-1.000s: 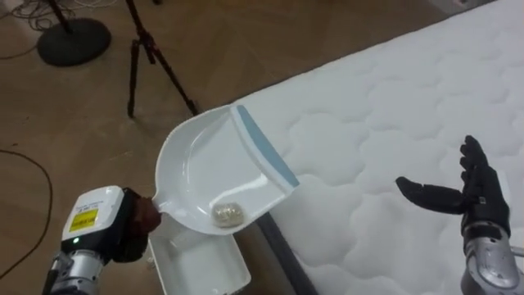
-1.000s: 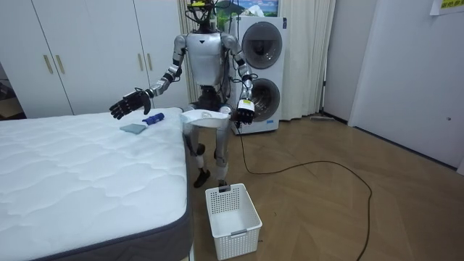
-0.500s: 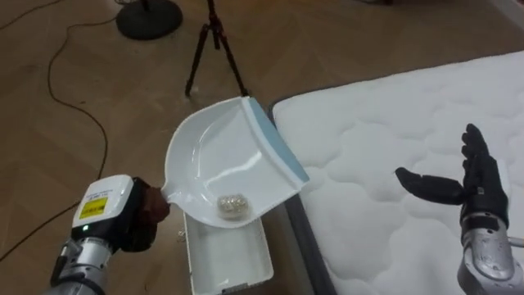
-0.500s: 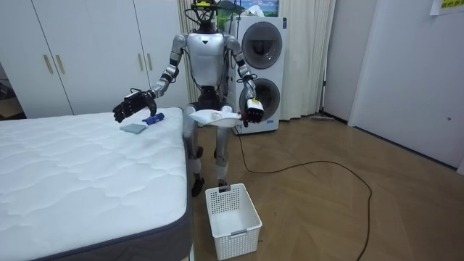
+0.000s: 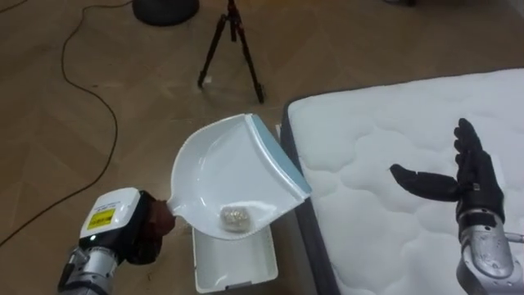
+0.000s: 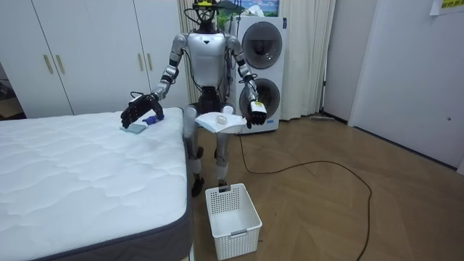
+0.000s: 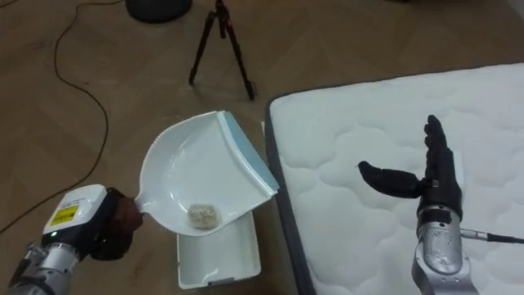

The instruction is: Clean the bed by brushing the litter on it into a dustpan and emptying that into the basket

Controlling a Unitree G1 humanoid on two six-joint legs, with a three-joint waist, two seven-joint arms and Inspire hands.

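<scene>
Left eye view: the left robot hand (image 5: pixel 137 235), curled round the handle, carries the white plastic dustpan (image 5: pixel 221 168) over the white plastic basket (image 5: pixel 233 264). A crumpled beige wad (image 5: pixel 233 218) lies inside, likely for dumping. The right robot hand (image 5: pixel 471 184) hovers spread above the white quilted bed (image 5: pixel 368 131).

Room view: the basket sits on the floor at the bed's corner.

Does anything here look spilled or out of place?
Nothing is spilled: the wad lies in the dustpan, which the left hand holds. The basket stands below. The right hand is open above the bed.

Home bedroom, mattress (image 6: pixel 72 167), white wardrobes (image 6: pixel 87 54), stacked washing machines (image 6: pixel 267 72), wooden floor (image 6: pixel 326 217)
</scene>
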